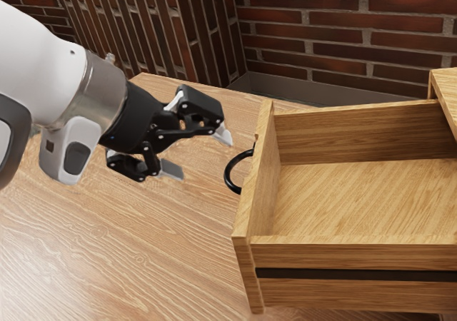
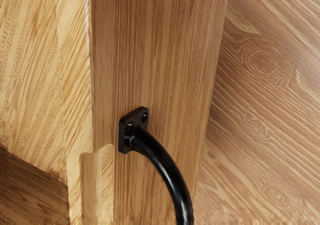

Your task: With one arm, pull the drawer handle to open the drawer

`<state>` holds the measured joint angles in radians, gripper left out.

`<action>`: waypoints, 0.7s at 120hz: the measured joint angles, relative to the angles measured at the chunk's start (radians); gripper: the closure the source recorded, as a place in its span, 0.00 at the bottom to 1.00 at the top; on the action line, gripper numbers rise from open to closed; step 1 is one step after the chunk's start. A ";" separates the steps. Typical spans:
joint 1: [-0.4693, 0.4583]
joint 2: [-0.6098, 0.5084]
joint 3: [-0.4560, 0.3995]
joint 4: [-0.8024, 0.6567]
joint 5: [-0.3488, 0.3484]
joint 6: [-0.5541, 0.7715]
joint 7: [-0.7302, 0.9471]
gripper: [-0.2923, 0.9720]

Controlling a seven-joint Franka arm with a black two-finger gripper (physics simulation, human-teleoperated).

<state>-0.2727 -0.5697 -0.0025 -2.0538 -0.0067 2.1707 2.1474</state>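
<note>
Wooden drawer (image 1: 343, 253) sits pulled well out, so task looks abt done. Pincer (image 1: 198, 152) wide open, empty, just off the handle (image 2: 167, 172).

The drawer (image 1: 260, 192) stands pulled out on the table (image 1: 107, 257). The gripper (image 1: 198, 153), fingers spread, hovers just beside its handle (image 1: 230, 178), not touching.
</note>
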 joint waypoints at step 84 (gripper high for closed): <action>0.315 0.536 0.005 0.713 0.120 -0.768 -0.566 0.23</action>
<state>0.0423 -0.0334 0.0029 -1.3406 0.1135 1.4025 1.5809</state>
